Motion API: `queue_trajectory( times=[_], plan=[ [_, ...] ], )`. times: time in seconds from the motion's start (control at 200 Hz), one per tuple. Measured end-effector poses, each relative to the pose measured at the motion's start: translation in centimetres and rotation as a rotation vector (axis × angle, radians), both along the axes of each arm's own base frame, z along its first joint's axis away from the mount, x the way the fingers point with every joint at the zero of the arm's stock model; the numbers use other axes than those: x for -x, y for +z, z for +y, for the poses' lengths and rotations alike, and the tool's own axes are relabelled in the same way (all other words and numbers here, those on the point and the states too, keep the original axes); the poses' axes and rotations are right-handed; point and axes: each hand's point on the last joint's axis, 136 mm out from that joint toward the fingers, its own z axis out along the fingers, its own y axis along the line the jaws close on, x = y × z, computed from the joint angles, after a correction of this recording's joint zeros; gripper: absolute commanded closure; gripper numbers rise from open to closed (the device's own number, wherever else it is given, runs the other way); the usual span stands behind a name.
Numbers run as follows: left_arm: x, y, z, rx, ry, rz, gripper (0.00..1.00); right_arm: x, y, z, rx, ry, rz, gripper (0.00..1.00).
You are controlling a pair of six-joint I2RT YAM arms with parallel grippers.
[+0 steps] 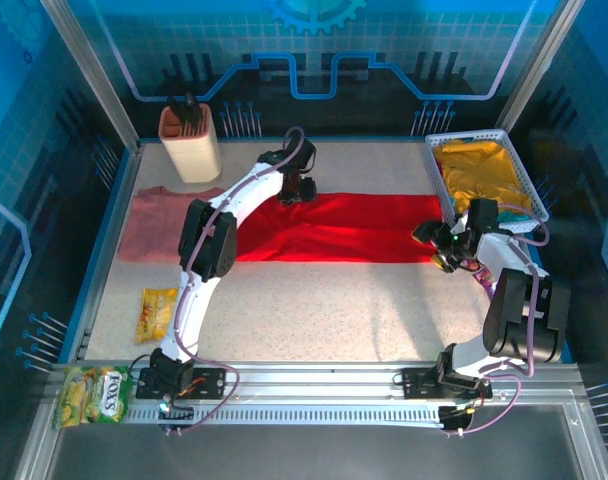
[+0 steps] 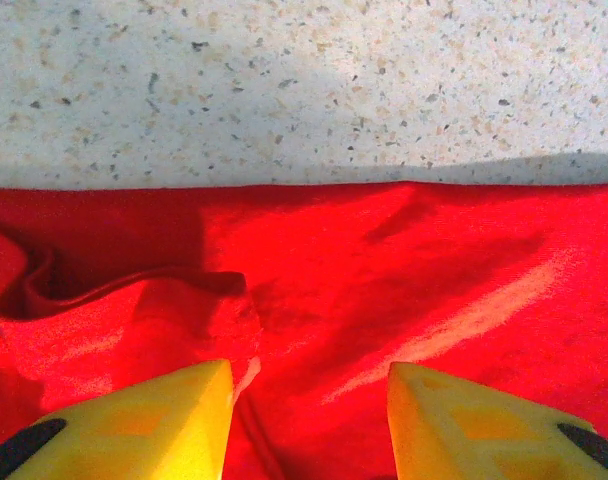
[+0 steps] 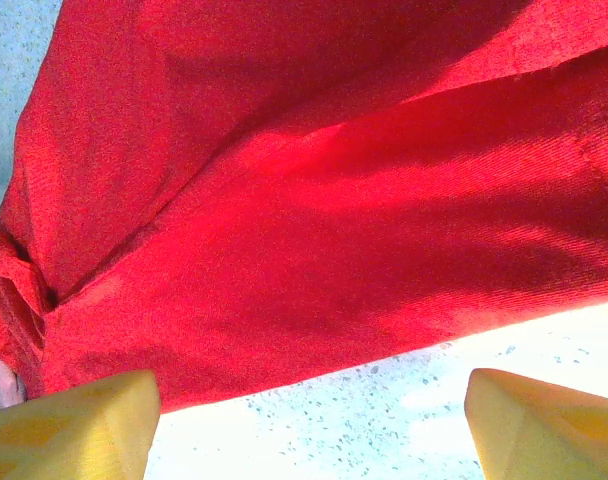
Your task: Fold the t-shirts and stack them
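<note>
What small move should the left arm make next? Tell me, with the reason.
Probably lower the left gripper and close on the rumpled fold by one of its fingers. Its jaws stand open over the red t-shirt, which lies as a long strip across the table; the right gripper hangs open at the other end.

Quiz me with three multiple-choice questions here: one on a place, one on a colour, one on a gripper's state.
1. The pink t-shirt lies: A at the near right corner; B at the table's left, by the beige holder; C mid-table.
2. The cloth in the white basket is: A yellow; B green; C black.
3. The right gripper is: A open over the red t-shirt's edge; B shut on pink cloth; C shut, empty.
B, it lies by the holder; A, yellow shows; A, fingers stand wide apart.
</note>
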Motion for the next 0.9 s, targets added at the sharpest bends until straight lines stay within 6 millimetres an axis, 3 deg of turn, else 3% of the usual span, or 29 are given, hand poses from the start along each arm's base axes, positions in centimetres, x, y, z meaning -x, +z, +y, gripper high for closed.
queue_trajectory(
  times=[0.26, 0.485, 0.58, 0.821, 0.876, 0.901],
  plan=[
    [0.3, -3.1, 1.6, -0.122, 0.006, 0.046, 0.64, 0.3, -0.3, 0.2, -0.018, 0.002, 0.002, 0.20],
    [0.1, -3.6, 2.1, -0.159, -0.001, 0.042, 0.96, 0.3, -0.4, 0.3, -0.026, 0.006, -0.002, 0.20],
    [-0.4, -2.9, 2.1, -0.163, 0.001, 0.021, 1.00, 0.3, -0.4, 0.5, -0.039, 0.008, -0.005, 0.20],
    [-1.0, -2.0, 2.2, -0.200, 0.010, -0.021, 1.00, 0.3, -0.5, 0.8, -0.057, 0.013, -0.006, 0.20],
    [-1.1, -1.9, 2.2, -0.214, 0.009, -0.030, 0.94, 0.3, -0.6, 0.9, -0.063, 0.015, -0.003, 0.20],
    [-1.2, -1.7, 2.1, -0.218, 0.009, -0.036, 0.86, 0.3, -0.6, 0.9, -0.066, 0.016, -0.002, 0.20]
  ],
)
